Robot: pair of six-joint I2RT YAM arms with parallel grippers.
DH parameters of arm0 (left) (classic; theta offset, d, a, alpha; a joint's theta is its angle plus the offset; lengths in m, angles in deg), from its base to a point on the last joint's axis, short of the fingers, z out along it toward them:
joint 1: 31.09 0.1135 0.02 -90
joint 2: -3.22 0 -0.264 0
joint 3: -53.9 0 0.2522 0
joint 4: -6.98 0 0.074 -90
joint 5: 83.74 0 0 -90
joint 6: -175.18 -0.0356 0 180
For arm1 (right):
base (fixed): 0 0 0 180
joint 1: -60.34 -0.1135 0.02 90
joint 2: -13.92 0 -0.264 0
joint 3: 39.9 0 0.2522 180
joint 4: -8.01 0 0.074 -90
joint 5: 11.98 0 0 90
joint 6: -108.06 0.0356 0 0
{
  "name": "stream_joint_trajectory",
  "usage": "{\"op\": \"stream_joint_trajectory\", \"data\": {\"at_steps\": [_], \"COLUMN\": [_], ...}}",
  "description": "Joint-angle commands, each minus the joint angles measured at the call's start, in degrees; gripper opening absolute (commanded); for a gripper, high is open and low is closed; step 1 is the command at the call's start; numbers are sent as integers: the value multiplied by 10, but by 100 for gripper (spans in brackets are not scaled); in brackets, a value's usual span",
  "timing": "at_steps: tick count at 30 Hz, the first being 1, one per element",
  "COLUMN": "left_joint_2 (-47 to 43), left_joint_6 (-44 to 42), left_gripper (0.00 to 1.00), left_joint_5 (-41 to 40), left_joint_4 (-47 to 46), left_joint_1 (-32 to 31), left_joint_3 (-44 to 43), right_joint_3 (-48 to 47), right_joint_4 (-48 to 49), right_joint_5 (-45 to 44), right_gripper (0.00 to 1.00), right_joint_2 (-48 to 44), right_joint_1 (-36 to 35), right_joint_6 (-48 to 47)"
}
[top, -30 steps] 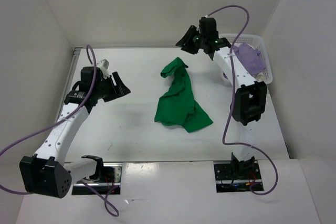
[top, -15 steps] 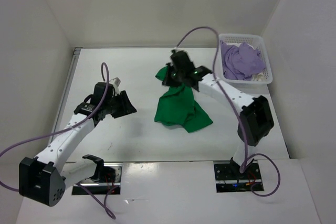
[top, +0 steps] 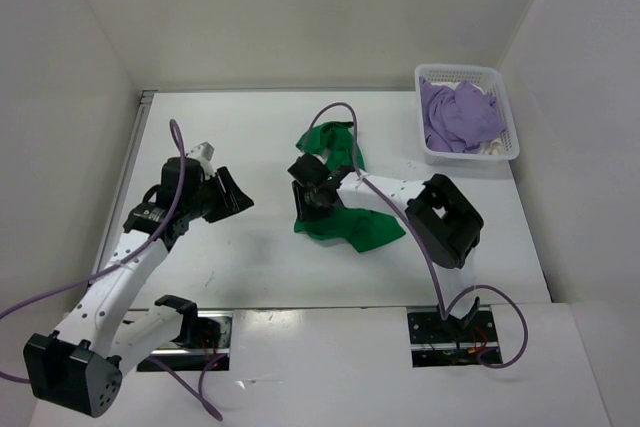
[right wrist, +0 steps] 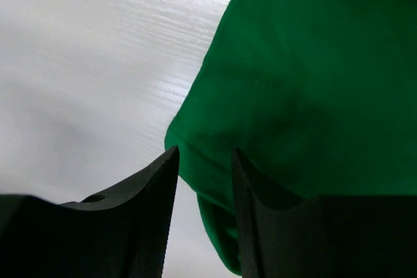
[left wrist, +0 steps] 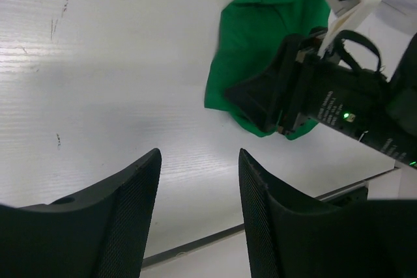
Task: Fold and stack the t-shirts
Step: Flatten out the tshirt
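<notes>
On the ridged white table (top: pixel 250 247), the soft green shirt (top: pixel 368 230) lies crumpled.

The right gripper (top: pixel 312 187) is no longer up at the far side by the white perforated plastic basket (top: pixel 458 69). It now sits low over the near-left part of the bright green cloth t-shirt (top: pixel 368 229), with its arm folded back across the cloth. That leaves the basket and the pale lavender-purple cloth t-shirt (top: pixel 455 117) inside it fully in sight, where the arm covered part of them a second ago. The green t-shirt's far end, earlier a narrow tail, is now a wider, bunched fold. The left gripper (top: pixel 238 195) is a little nearer and further right than a second ago, and its arm's near joint sits lower in the top view.
</notes>
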Motion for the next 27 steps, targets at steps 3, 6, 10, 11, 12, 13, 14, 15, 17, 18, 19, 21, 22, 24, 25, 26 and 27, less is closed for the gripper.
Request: {"op": "stream_joint_trajectory", "data": {"at_steps": [3, 6, 10, 11, 12, 13, 14, 15, 17, 18, 19, 21, 22, 24, 25, 26, 27], "left_joint_2": [-8, 5, 16, 16, 24, 24, 31, 38, 43, 43, 49, 49, 49, 44, 44, 44, 44], "left_joint_6": [14, 8, 3, 8, 8, 14, 21, 22, 34, 34, 34, 39, 39, 39, 39, 39, 39], "left_gripper": [60, 60, 60, 60, 60, 60, 60, 60, 60, 60, 61, 61, 61, 61, 62, 62, 64], "left_joint_5": [-4, -20, -38, -38, -38, -38, -38, -33, -26, -26, -20, -15, -15, -15, -15, -15, -21], "left_joint_4": [-7, -7, -2, -2, -2, -2, -8, -13, -20, -27, -27, -33, -33, -33, -33, -33, -33], "left_joint_1": [8, 8, 24, 24, 24, 24, 24, 24, 29, 29, 29, 35, 35, 40, 40, 40, 40], "left_joint_3": [-42, -71, -124, -138, -150, -162, -183, -191, -204, -204, -204, -204, -204, -197, -192, -192, -181], "right_joint_3": [-29, -42, -47, -47, -47, -47, -47, -47, -47, -42, -36, -30, -30, -35, -41, -41, -50], "right_joint_4": [4, -7, -7, -7, -13, -13, -13, -13, -13, -13, -7, -1, -1, -1, -1, -1, -1], "right_joint_5": [-41, -61, -66, -66, -66, -66, -66, -72, -72, -78, -85, -102, -102, -102, -91, -91, -85], "right_gripper": [45, 45, 48, 48, 49, 49, 49, 51, 51, 51, 47, 31, 25, 7, 4, 2, 0], "right_joint_2": [24, 31, 38, 43, 43, 49, 49, 54, 61, 70, 76, 76, 76, 58, 38, 38, 5], "right_joint_1": [-39, -53, -53, -53, -53, -53, -53, -53, -53, -53, -53, -53, -53, -53, -53, -45, -34], "right_joint_6": [-9, -9, -9, -14, -14, -14, -19, -19, -19, -14, -9, 0, 0, 6, 6, 6, 12]}}
